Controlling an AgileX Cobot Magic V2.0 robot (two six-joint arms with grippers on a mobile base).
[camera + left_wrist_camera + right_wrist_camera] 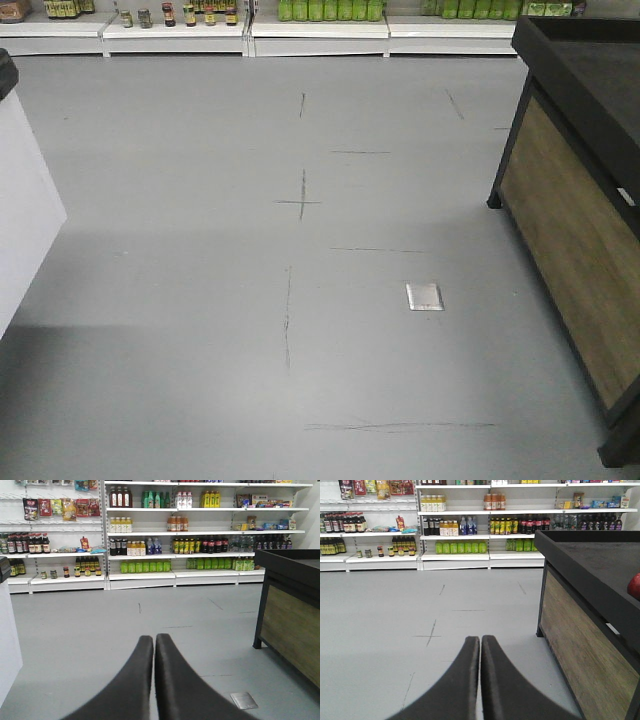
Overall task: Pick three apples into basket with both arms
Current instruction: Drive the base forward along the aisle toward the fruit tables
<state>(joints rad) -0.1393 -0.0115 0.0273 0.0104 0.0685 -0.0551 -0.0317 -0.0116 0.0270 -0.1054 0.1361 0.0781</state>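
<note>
- Holding the left black claw gripper (pixel 154 640) pinched fully together, both curved fingers touching along the seam, hovering over the plain grey floor (pixel 100 625).
- Doing the same with the right black claw gripper (pixel 480 640): fingers squeezed flush, aiming at 12 o'clock toward the white store shelves (pixel 455 560) packed with bottles.
- Standing at 3 o'clock in the right wrist view: a black-topped display counter with wood-look side panels (pixel 580 645), its black leg planted on the floor.
- Peeking in at the far 3 o'clock edge, resting on that black top: a red rounded thing (pixel 634 586), cropped way too hard for telling whether it's an apple.
- Lying flat in the floor around 5 o'clock from the front view's centre: a small square silver metal plate (pixel 424 297), well apart from the counter.
- Poking in at 9 o'clock of the front view: the slanted side of a white cabinet (pixel 25 200).
- Crossing the middle of the front view: thin dark scuff lines (pixel 302 202), forming a plus shape near 10 o'clock of the plate.
</note>
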